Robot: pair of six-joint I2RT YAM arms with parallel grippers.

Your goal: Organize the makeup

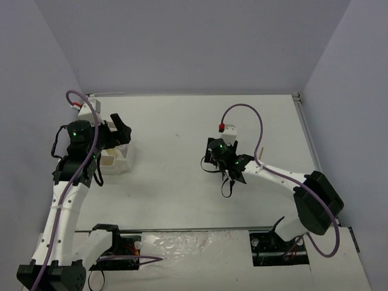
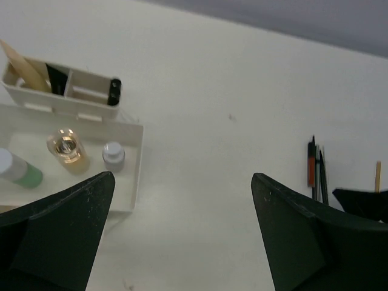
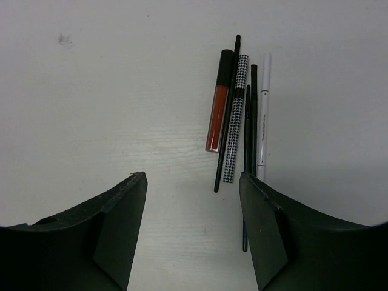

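Makeup (image 3: 235,133): split in two lots, job looks roughly half done.

- Sorted lot, left side of table (image 1: 182,121), in the white tray (image 2: 136,176). Far compartments hold a wooden stick (image 2: 21,65) leaning upright and a short black tube (image 2: 114,91), plus something dark between them that I can't identify. The near, shallow section holds an amber bottle (image 2: 66,148), a grey-capped bottle (image 2: 113,154) and a white-green bottle (image 2: 18,173), all standing.
- Loose lot, right of centre, well apart from the tray, lying flat on the table side by side: a red gloss tube (image 3: 216,118), a checked pencil (image 3: 237,103), thin black pencils (image 3: 253,121) and a white pencil (image 3: 264,109). A tan stick (image 2: 377,176) lies just right of that bunch.
- Left gripper (image 2: 182,236): fingers spread wide, nothing between them, hanging above the tray's right edge.
- Right gripper (image 3: 194,236): partly open, closing, and also empty, over the table just beside the loose bunch, which sits toward its right finger.

Judgement: the bottles are dealt with; the long, thin pieces are what's left. They touch each other, so picking out one alone may drag its neighbours along.
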